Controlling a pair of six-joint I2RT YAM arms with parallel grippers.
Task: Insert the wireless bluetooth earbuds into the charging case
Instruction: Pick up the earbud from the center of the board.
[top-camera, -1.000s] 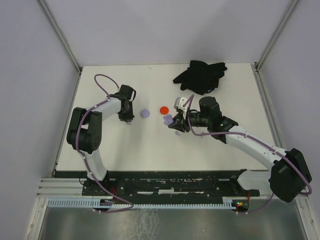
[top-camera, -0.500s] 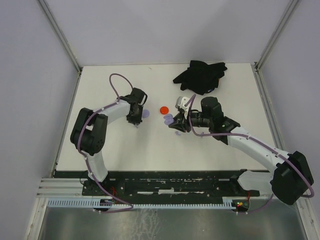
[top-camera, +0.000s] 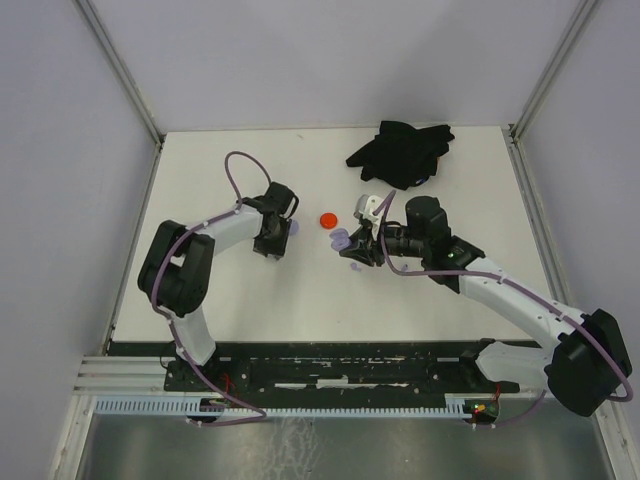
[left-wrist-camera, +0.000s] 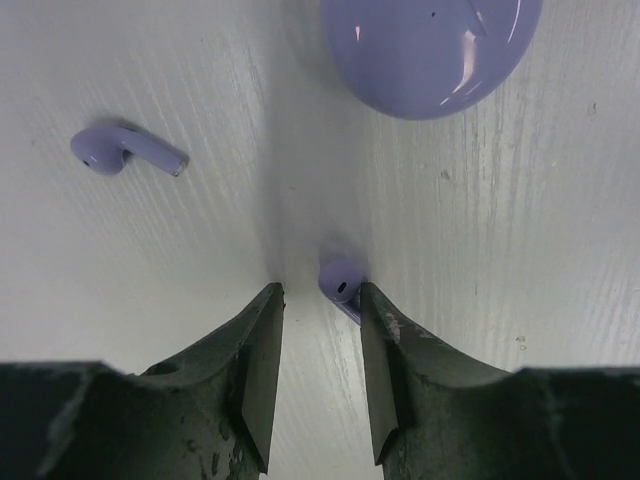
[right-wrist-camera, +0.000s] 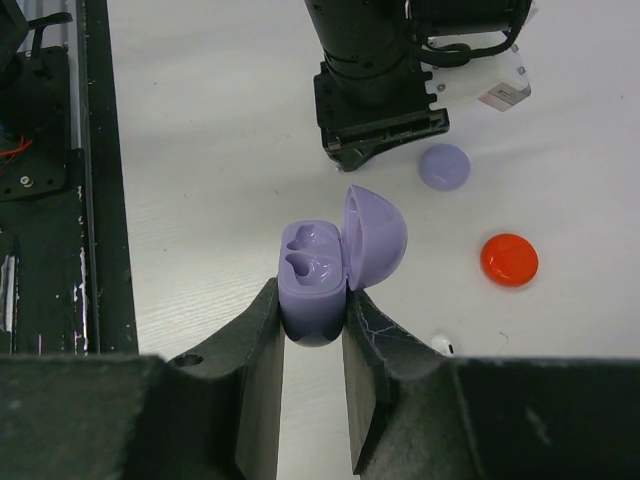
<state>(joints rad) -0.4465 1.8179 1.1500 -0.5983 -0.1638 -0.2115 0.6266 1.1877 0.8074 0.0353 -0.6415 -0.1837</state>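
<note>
Top view: my left gripper (top-camera: 270, 243) is low over the middle of the tabletop (top-camera: 250, 300), just beside a lavender disc (top-camera: 291, 228). A red disc (top-camera: 327, 219) lies a little to its right, apart from it. My right gripper (top-camera: 350, 246) reaches in from the right and carries the lavender charging case (top-camera: 340, 239) near the red disc. A black cloth (top-camera: 400, 152) is heaped at the far edge, towards the far right corner. The earbuds are too small to make out from here. Left wrist view: my fingers (left-wrist-camera: 262, 370) stand apart with a narrow gap and nothing clamped between them. One lavender earbud (left-wrist-camera: 340, 282) lies on the tabletop at the tip of the right-hand finger, touching its inner edge. A second lavender earbud (left-wrist-camera: 125, 150) lies on its side well off to the left, free of everything. The lavender disc fills the top of this view, apart from both buds. Right wrist view: my right gripper is clenched on the charging case, one finger on each side. Its lid (right-wrist-camera: 375, 235) is hinged open to the right, and both sockets are bare. The left gripper sits beyond it, with the two discs to the right. A small white object (right-wrist-camera: 443, 345) shows beside my right-hand finger; I cannot tell what it is.
</note>
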